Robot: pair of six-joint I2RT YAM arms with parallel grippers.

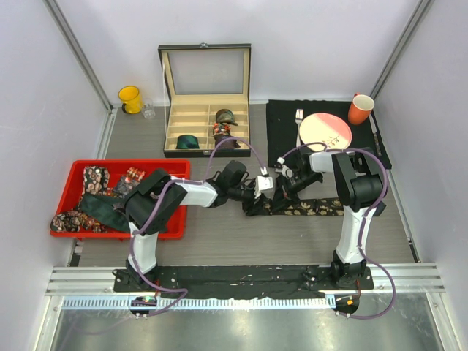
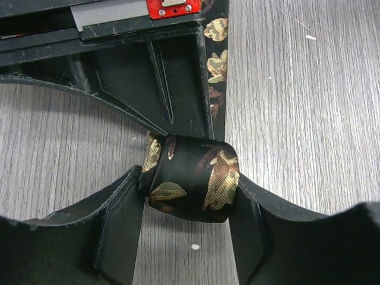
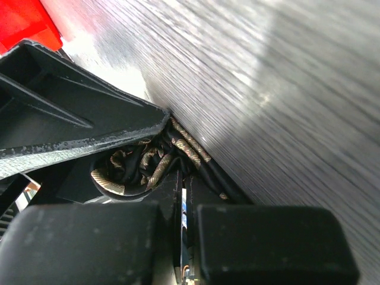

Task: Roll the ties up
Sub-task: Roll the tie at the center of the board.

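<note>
A dark tie with gold and red floral print lies flat (image 1: 311, 208) across the middle of the table. Its left end is rolled into a small coil (image 2: 190, 178). My left gripper (image 2: 190, 179) holds that coil, with one finger (image 2: 122, 217) against each end; the top view shows this gripper (image 1: 254, 194) at the table's centre. My right gripper (image 3: 185, 178) is shut, and its tips rest against the fabric beside the coil (image 3: 127, 172). In the top view it (image 1: 281, 186) reaches in from the right. The unrolled strip (image 2: 217, 59) runs away under the right gripper.
At the left stands a red bin (image 1: 117, 163) holding more ties (image 1: 95, 179). An open compartment box (image 1: 194, 110) at the back holds rolled ties (image 1: 188, 142). At the back right, a black mat (image 1: 281, 121) carries a plate (image 1: 325, 131), fork and orange cup (image 1: 360, 110). At the back left is a yellow cup (image 1: 130, 99).
</note>
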